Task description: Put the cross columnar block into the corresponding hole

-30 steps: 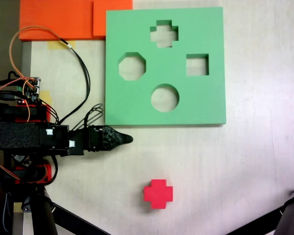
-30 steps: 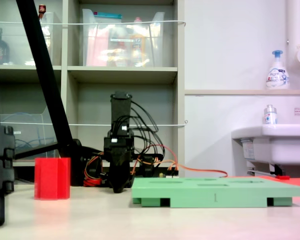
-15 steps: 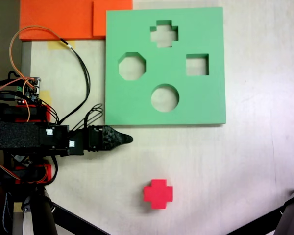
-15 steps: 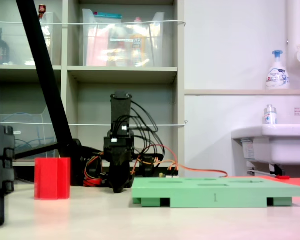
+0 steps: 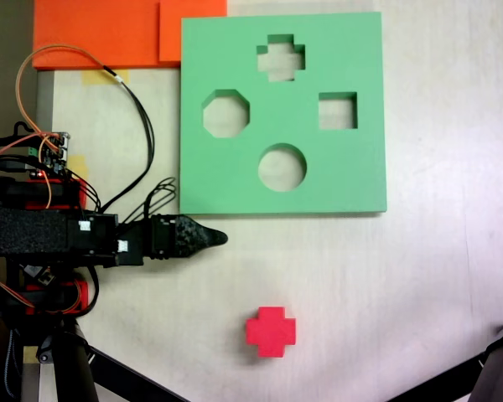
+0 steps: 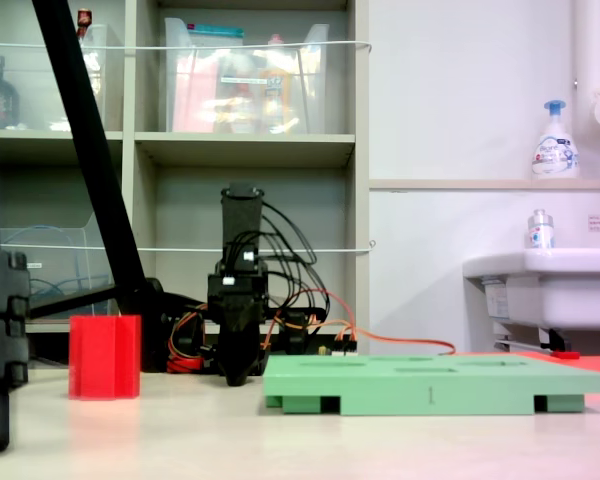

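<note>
Black gripper (image 5: 220, 239) lies low over the table (image 5: 419, 285), its tip tapering to 1 point; whether the jaws are parted cannot be told. Just beyond sits the green foam board (image 5: 235, 180) with its plus-shaped hole (image 5: 281, 59). Well apart, the red cross block (image 5: 271, 331) stands upright on the table.

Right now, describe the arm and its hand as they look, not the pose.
The arm is black textured plastic with boxy motor sections bearing small white labels. Its hand is black too, tapering to a pointed tip. Black cable loops and thin orange wires run along it; red parts show at the base.
</note>
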You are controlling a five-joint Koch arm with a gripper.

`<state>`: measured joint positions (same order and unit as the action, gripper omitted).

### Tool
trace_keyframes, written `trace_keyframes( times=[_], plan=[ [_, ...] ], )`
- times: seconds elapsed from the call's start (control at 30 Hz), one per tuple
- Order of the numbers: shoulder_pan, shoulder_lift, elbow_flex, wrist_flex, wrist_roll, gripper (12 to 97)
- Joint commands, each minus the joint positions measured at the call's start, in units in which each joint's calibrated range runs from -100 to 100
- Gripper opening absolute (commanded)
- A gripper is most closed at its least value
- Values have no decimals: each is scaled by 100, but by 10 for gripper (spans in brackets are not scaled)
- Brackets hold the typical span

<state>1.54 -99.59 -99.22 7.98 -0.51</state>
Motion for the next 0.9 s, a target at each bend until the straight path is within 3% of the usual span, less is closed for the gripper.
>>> trace_keyframes(
  times=[0.0,0.13,0.23,0.37,0.47,0.67,0.87],
  plan=[
    [-24,-41,-78,-581,0,494],
    [49,-41,-78,-552,44,493],
    [-117,-41,-78,-543,757,493],
    [-737,-41,-78,-514,2291,479],
    [-1143,-41,-78,-658,2505,430],
    [-1558,-41,2095,-4231,3160,395],
    [-1353,-41,4418,-6831,3614,395]
  ],
)
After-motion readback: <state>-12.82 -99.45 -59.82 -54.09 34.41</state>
